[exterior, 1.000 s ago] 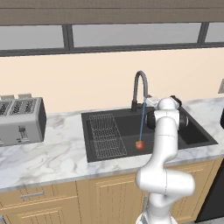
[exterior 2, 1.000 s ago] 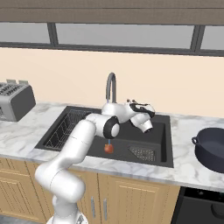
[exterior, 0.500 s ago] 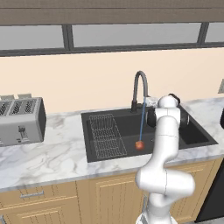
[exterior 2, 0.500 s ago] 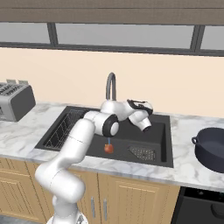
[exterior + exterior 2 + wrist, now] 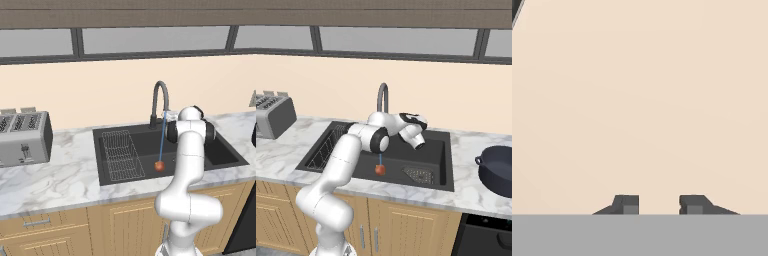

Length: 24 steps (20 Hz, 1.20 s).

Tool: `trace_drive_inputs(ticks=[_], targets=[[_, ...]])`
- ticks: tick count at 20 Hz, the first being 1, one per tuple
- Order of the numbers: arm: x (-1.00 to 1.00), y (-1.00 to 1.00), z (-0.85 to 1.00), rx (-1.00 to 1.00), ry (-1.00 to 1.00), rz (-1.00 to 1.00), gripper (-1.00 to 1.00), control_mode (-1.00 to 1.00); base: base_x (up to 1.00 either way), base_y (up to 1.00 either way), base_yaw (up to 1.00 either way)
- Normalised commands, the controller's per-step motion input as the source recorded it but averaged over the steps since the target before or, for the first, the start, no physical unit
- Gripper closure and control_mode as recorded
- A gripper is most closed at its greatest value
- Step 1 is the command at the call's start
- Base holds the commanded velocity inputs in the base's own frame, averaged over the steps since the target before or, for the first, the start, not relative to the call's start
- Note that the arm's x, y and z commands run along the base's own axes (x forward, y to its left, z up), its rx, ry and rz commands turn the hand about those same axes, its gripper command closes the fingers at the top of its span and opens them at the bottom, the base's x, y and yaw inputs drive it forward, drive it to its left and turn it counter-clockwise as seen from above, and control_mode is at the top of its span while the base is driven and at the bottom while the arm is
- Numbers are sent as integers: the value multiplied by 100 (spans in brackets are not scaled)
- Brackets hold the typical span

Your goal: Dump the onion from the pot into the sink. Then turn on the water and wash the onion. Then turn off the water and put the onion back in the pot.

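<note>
The onion (image 5: 159, 166) (image 5: 380, 170), a small orange-red ball, lies on the floor of the dark sink (image 5: 222, 155) (image 5: 438, 150). Water (image 5: 162, 137) (image 5: 380, 159) falls on it in a thin blue stream from the curved faucet (image 5: 159, 100) (image 5: 382, 97). The dark pot (image 5: 498, 170) stands on the counter to the right of the basin. My wrist (image 5: 413, 131) hovers over the sink's back half, just right of the faucet. In the hand view my gripper (image 5: 659, 204) faces the bare beige wall, its fingertips (image 5: 627, 204) apart with nothing between them.
A wire rack (image 5: 120, 155) (image 5: 326, 147) fills the sink's left part and a square drain (image 5: 418, 174) grate sits near the onion. A silver toaster (image 5: 25, 137) (image 5: 273, 116) stands on the marble counter at the left. Window frames run above the wall.
My wrist has shifted only slightly above the basin. The onion stays in place under the running water.
</note>
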Motion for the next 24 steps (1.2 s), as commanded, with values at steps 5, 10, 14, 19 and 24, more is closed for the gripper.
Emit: trace_drive_inputs(ticks=[5, 10, 14, 19, 24], targets=[[0, 82, 0, 0, 4, 0, 100, -100, 0, 0, 0], [0, 82, 0, -1, 3, 0, 100, -100, 0, 0, 0], [0, 94, 2, -2, 0, 0, 100, -100, 0, 0, 0], [0, 94, 9, -2, 0, 0, 100, -100, 0, 0, 0], [0, 94, 16, 0, 0, 2, 100, -100, 0, 0, 0]])
